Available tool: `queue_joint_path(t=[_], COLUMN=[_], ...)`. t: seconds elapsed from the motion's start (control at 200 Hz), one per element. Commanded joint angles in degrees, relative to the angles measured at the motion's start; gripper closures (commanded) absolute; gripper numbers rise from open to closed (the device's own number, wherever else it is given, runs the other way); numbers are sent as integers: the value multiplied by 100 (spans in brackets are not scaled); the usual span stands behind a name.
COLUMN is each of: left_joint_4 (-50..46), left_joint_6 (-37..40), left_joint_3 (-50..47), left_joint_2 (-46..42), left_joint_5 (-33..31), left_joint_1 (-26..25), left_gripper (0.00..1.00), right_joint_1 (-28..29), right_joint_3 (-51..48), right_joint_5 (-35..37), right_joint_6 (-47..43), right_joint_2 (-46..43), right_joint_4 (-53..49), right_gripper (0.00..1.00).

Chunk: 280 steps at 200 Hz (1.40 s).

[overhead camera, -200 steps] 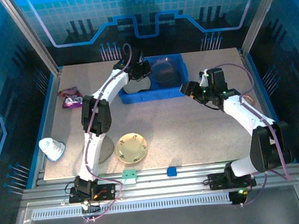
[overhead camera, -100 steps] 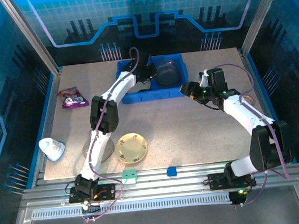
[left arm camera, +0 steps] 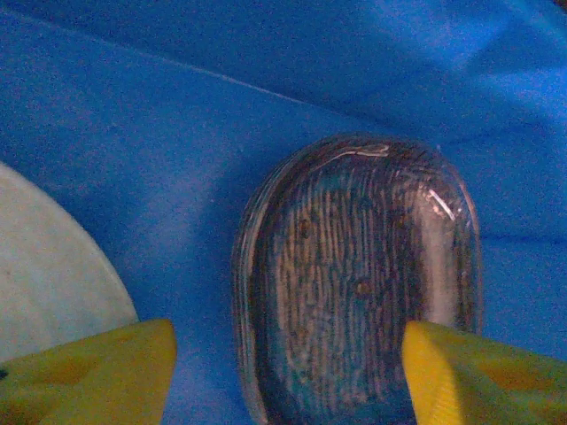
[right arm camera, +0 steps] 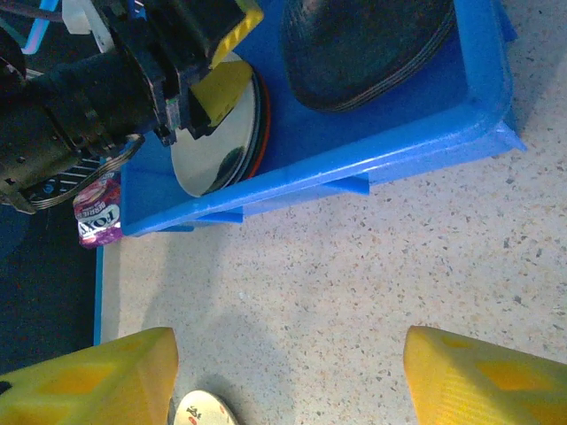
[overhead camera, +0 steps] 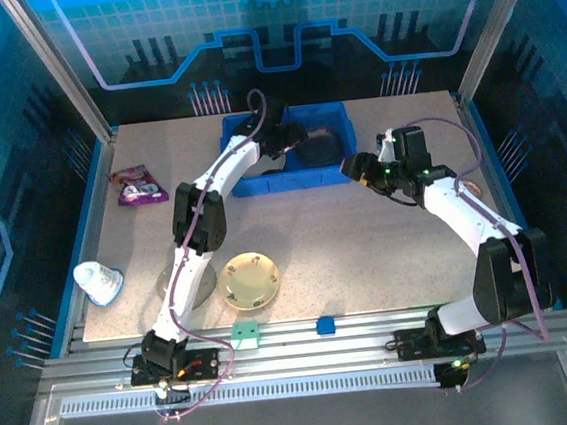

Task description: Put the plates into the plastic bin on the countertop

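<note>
From above: plastic bin (overhead camera: 290, 179) at 12 o'clock on the countertop (overhead camera: 368, 255), left gripper (overhead camera: 283, 137) over it, right gripper (overhead camera: 353, 172) just beside its 3 o'clock end, cream floral plate (overhead camera: 250, 280) at 6 o'clock. Left wrist: jaws spread, empty, above the smoky grey plate (left arm camera: 354, 266) lying in the bin. Right wrist: jaws spread, empty, over countertop; bin at 12 o'clock.

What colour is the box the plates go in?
Bright blue all over. The plastic bin shows best in the right wrist view.
</note>
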Motion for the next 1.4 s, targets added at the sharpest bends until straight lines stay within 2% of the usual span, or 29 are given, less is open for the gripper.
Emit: queue_joint_path(t=[0.0,0.09,0.345,0.52,0.846,1.031,1.216,1.396], left_joint_4=[-147,5,160,362,1277,1082,1117,820], left_joint_6=[281,451,601,819,1154,1693,1631,1626], left_joint_3=[125,-35,-147,-679,-3145,-4319,-5707,-6585], left_joint_2=[-378,-585,-1012,-1667,-3500,-4668,-5833,-6655], left_joint_5=[-131,-167,16,132,112,-322,-343,-309], left_joint_1=[-28,-32,-72,-228,-593,-953,-1021,-1024], left_gripper=[20,16,17,17,17,16,15,16], right_joint_1=[92,136,234,269,666,1073,1525,1947], right_joint_3=[220,221,121,-155,-215,-226,-357,-388], right_joint_5=[73,152,163,5,60,198,388,395], right_joint_6=[-130,-152,-177,-271,-401,-607,-701,-826], right_joint_2=[72,-6,-253,-324,-106,-118,-158,10], right_joint_4=[-211,-244,-131,213,190,-2,-75,-85], right_gripper=[31,31,31,33,34,34,34,35])
